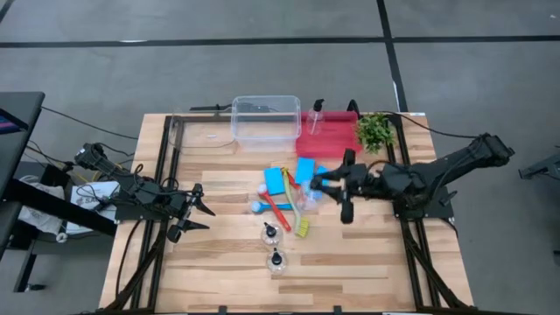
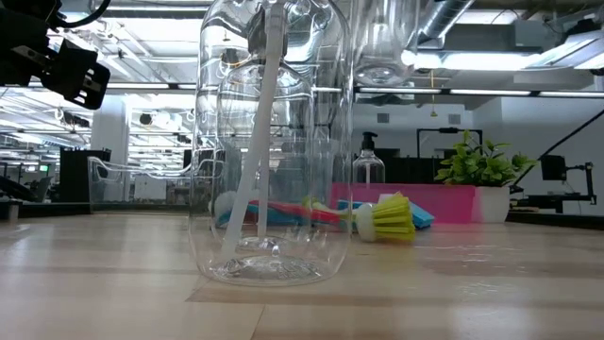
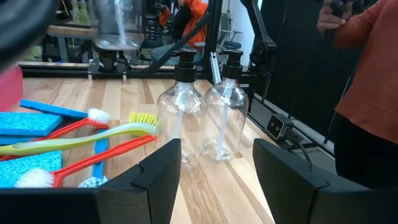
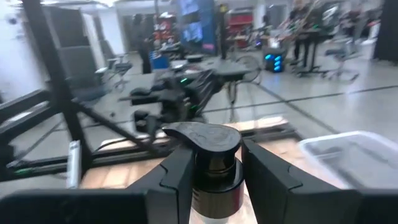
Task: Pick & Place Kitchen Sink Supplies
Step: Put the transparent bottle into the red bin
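Two pump bottles point(image 1: 273, 246) ahead of open left hand point(image 1: 189, 218), beside brushes point(image 1: 289, 213).

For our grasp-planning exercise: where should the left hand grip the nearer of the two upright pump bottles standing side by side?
Grip the nearer pump bottle across its round clear body, coming in level from the left hand, which is open towards it. It stands upright, and its narrow black pump top gives less hold.

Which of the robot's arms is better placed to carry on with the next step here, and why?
Probably the right. Its hand is closed around the neck of a pump bottle, lifted above the brushes. The left hand hangs open, pointed at the two standing bottles but apart from them.
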`<state>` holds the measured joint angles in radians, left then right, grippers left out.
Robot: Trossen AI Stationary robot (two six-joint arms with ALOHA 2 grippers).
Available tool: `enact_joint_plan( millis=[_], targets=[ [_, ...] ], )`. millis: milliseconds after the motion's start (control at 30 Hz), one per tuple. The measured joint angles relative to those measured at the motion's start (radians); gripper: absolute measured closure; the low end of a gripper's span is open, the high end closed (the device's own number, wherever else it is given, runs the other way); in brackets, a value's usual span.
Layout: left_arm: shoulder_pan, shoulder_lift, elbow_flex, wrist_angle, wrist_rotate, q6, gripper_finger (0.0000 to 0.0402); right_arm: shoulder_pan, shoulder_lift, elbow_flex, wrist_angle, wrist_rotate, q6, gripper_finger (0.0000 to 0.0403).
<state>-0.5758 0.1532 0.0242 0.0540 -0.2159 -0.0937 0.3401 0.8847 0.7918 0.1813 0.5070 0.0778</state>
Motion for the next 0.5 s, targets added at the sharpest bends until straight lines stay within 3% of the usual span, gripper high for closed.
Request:
enact_joint_plan(
  millis=[500],
  targets=[
    [0.000,0.000,0.000,0.000,0.000,0.000,0.0199,-0.292,-0.049,0.000,-0.004,-0.001,-0.053,0.0321]
  ],
)
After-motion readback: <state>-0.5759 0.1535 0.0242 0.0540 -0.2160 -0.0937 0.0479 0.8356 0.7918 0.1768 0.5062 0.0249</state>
